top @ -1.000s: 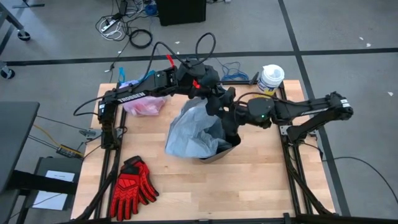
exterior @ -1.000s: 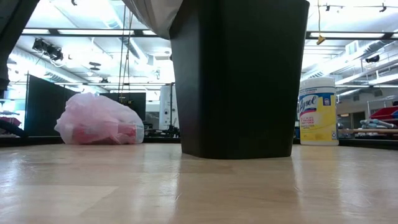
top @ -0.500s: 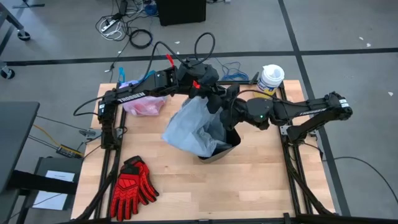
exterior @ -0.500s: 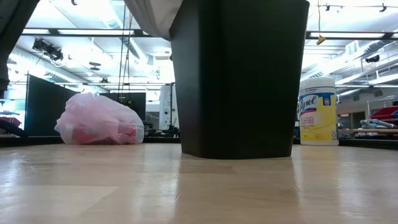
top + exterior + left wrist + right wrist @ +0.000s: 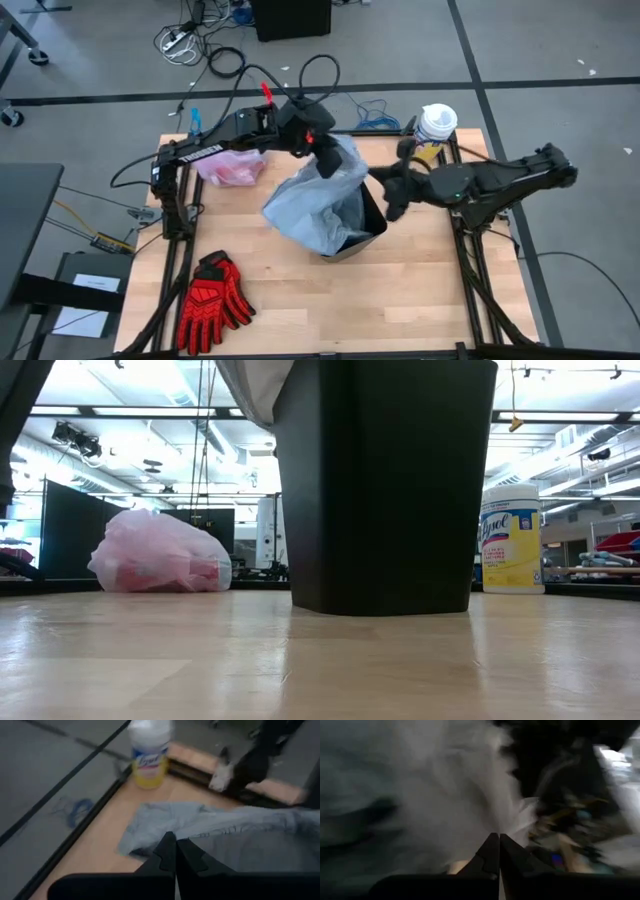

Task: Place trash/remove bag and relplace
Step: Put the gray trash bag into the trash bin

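Now draped half over the black bin [image 5: 360,235] at table centre — grey-blue liner [image 5: 315,205], its far edge pinched shut in the left gripper [image 5: 327,160] and lifted, seemingly to open the mouth over the rim. Just right of the bin, right gripper [image 5: 395,207], fingers closed, apparently on nothing. Set aside far-left — full pink bag [image 5: 232,168]. Far right, untouched: wipes tub [image 5: 436,125].

A pair of red gloves [image 5: 212,302] lies on the counter [image 5: 300,300] at its near left corner. A yellow tub of wipes with a white lid [image 5: 436,125] stands upright at the far right corner. Cables [image 5: 200,45] lie coiled on the grey floor beyond the counter.
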`<state>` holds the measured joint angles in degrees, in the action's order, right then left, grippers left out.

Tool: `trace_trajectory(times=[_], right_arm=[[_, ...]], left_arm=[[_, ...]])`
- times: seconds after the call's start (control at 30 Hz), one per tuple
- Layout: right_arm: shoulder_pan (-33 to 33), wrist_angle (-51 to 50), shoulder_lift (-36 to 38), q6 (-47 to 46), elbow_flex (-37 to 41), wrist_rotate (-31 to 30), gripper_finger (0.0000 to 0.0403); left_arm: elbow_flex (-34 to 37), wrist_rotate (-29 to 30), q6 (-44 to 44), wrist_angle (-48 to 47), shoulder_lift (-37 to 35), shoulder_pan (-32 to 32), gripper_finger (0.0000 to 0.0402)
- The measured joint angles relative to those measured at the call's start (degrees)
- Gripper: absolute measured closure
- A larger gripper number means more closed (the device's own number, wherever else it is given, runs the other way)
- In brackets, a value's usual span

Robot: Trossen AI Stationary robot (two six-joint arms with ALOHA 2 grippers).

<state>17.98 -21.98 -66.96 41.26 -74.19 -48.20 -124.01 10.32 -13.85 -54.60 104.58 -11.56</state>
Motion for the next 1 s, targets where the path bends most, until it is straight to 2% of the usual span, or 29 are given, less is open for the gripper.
trace_trajectory(times=[0.2, 0.3, 0.4, 0.53, 0.63, 0.73, 0.87, 1.0], right_arm=[[0.22, -13.40, 4.96, -12.02, 0.00, 13.60, 0.0402], [0.19, -18.37, 6.47, -15.72, 0.00, 16.25, 0.0402], [-0.03, -19.43, 7.35, -19.30, 0.02, 15.82, 0.0402], [-1.08, -9.31, 7.71, -26.98, 0.04, 15.69, 0.0403], [-2.69, -0.55, 7.41, -37.33, 0.01, 18.45, 0.0396], [-4.70, 3.01, 5.76, -45.76, 0.70, 19.58, 0.0385], [-5.00, 8.94, 2.23, -52.07, 2.43, 20.41, 0.0364], [-4.77, 17.37, -1.29, -59.19, 2.40, 24.91, 0.0312]], left_arm=[[-0.04, 6.82, -2.21, -9.77, -1.46, 0.89, 0.0399], [-0.04, 10.47, -4.40, -15.90, -2.40, 1.70, 0.0399], [-0.04, 13.74, -6.83, -17.42, -3.28, 2.43, 0.0399], [-0.04, 13.91, -10.45, -15.83, -3.94, 4.13, 0.0399], [-0.08, 16.03, -10.94, -15.90, -4.13, 5.78, 0.0399], [-1.34, 18.10, -3.42, -15.26, -4.18, 8.76, 0.0400], [-1.79, 19.86, 4.16, -13.04, -4.00, 12.28, 0.0400], [-1.77, 20.73, 8.85, -13.35, -3.92, 13.44, 0.0400]])
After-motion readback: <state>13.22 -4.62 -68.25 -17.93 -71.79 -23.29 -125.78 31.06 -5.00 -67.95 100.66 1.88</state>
